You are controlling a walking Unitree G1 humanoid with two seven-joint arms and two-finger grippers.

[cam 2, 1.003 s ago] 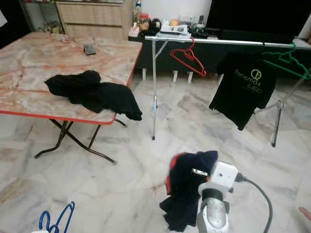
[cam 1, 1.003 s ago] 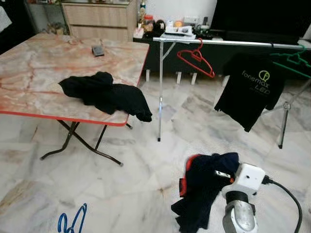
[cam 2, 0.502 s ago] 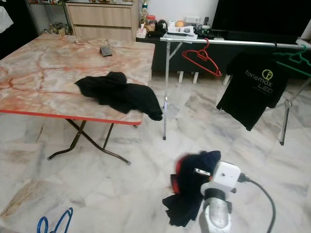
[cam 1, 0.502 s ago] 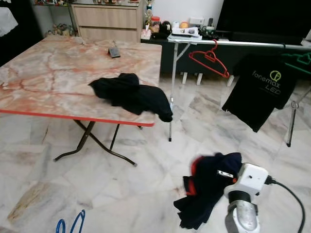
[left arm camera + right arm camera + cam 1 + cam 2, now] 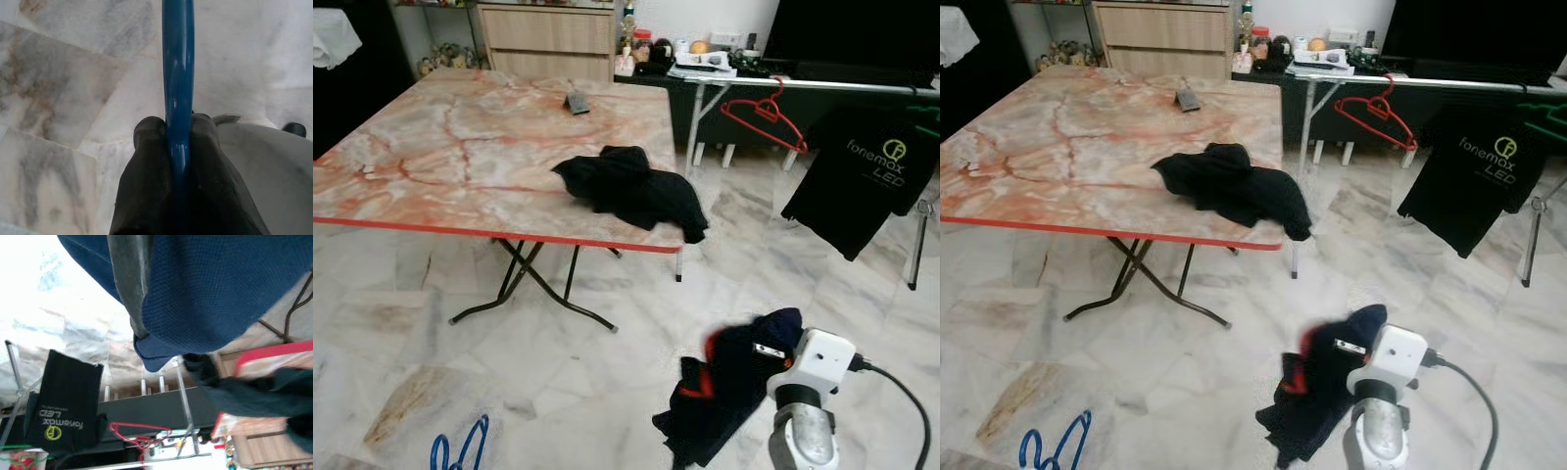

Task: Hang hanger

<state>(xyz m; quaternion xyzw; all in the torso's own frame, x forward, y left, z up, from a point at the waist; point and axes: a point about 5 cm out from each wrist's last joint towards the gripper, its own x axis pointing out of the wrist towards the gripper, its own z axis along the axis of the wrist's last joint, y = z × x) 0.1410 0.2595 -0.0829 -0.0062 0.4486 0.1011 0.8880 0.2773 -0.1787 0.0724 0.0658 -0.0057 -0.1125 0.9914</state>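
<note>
**Blue hanger clamped in left gripper; navy garment carried at right wrist**

The blue hanger point(image 5: 178, 73) is a smooth, glossy plastic rod. In the left wrist view it runs straight out from between the two black fingers point(image 5: 146, 166) of the left gripper point(image 5: 178, 142), which are closed tight against it on both sides. From the head camera, only its curved loops point(image 5: 458, 452) are visible at the lower edge, low over the marble floor point(image 5: 558, 372); the remainder is cut off by the frame, so its full shape cannot be determined.

The right arm point(image 5: 806, 411) is raised in the foreground. A navy garment with red trim point(image 5: 729, 387) hangs at its end and covers the right gripper; finger position cannot be determined. In the right wrist view the same blue fabric point(image 5: 220, 289) blocks the upper part of the picture.

A black garment point(image 5: 631, 188) lies bunched on the marble-pattern folding table point(image 5: 460, 147), one part drooping over the red edge. Beyond the table stands a clothes rack point(image 5: 842, 86) carrying a red hanger point(image 5: 762, 113), a black printed T-shirt point(image 5: 867, 176), and a green hanger point(image 5: 1545, 110) that is cut off at the frame edge.
</note>
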